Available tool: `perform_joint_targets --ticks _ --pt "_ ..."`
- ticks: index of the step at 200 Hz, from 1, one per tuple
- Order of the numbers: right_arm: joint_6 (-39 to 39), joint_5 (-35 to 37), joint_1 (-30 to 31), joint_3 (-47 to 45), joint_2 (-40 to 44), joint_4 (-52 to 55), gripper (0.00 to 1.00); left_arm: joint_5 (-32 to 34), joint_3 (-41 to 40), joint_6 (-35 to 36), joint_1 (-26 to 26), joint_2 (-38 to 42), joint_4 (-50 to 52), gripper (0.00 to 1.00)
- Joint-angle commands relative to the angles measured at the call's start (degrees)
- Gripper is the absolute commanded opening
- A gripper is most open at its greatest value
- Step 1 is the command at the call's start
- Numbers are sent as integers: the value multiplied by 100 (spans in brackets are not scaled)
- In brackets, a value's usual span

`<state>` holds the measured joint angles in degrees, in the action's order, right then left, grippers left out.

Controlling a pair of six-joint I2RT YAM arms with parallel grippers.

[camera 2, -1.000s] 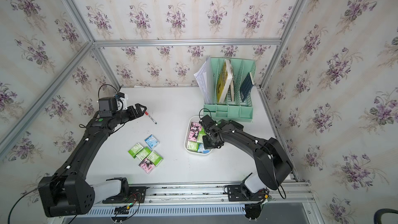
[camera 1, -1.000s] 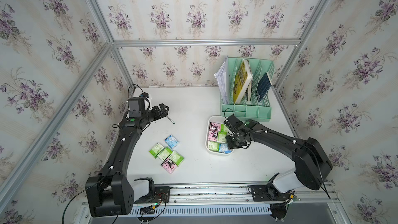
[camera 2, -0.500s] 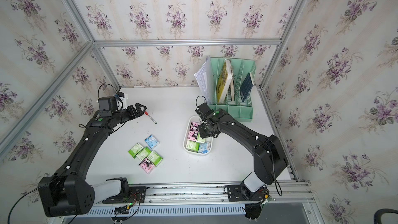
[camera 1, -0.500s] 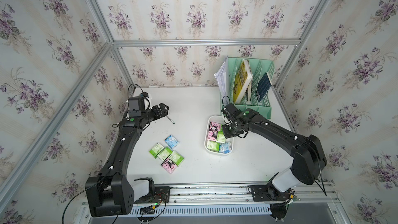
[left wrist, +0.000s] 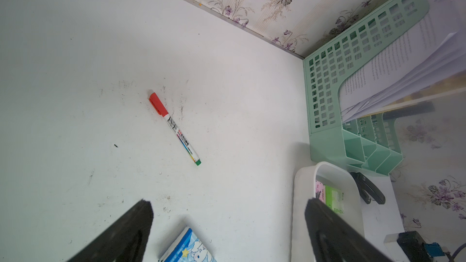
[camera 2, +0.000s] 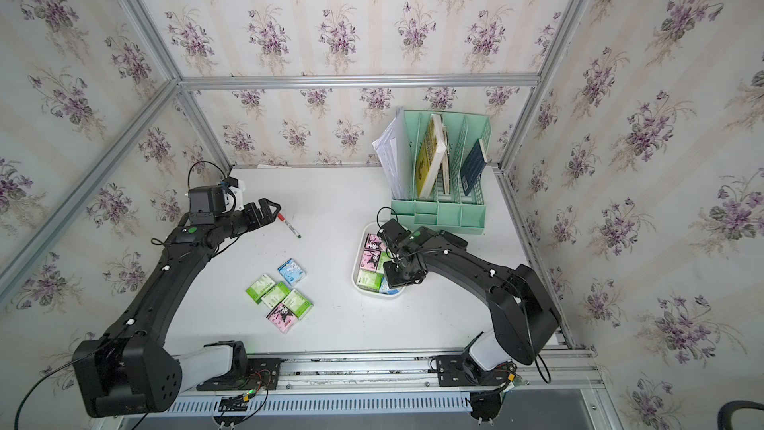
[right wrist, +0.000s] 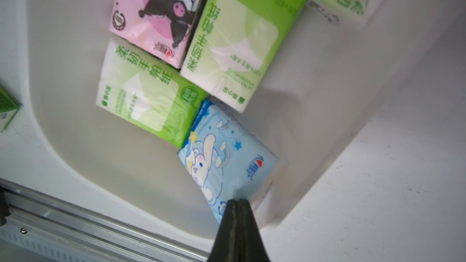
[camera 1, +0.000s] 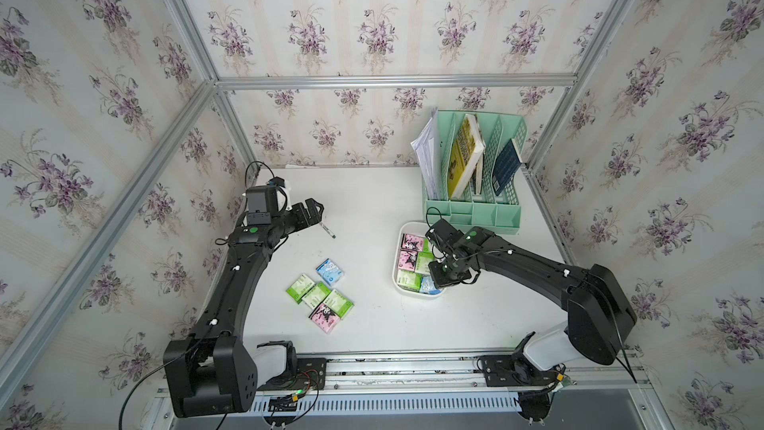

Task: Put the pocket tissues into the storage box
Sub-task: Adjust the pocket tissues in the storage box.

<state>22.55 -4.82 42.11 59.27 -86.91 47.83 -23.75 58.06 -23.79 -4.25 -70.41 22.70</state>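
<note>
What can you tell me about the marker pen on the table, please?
The marker pen is slim and looks plastic: red cap on, white barrel with coloured print, small green end. It lies flat on the white table, slanted, alone; nothing touches it. It sits ahead of the open left gripper, which is clear of it.

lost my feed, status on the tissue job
Left end effector open by marker pen. Right end effector shut, tip at blue packet inside storage box. Five pocket tissues loose on table.
</note>
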Motion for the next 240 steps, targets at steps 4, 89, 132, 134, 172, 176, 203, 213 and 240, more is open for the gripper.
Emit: perform_joint_targets --ticks 4,89,132,134,172,176,203,213,240 --pt "153 -46 25 -161 -60 -169 0 19 38 67 -3 27 31 99" --pt "101 -160 85 -278 -644 -525 0 52 21 72 -4 43 50 99" --pt "92 -203 87 -275 -846 -589 0 58 -6 71 -5 53 42 99" --pt "88 -203 87 -271 -852 -595 0 55 -6 75 -6 52 42 99" --pt "10 -122 84 37 -877 -498 0 68 -32 91 -5 72 50 99" --pt "-7 -71 85 118 -859 -443 0 72 -32 89 -1 77 50 99" --pt "-216 270 86 951 -599 -106 14 84 -23 85 -3 67 50 99" --pt "-309 391 83 1289 -535 21 20 68 -16 81 3 69 37 99" --pt "-514 547 78 2058 -595 207 34 55 -23 39 2 89 15 99"
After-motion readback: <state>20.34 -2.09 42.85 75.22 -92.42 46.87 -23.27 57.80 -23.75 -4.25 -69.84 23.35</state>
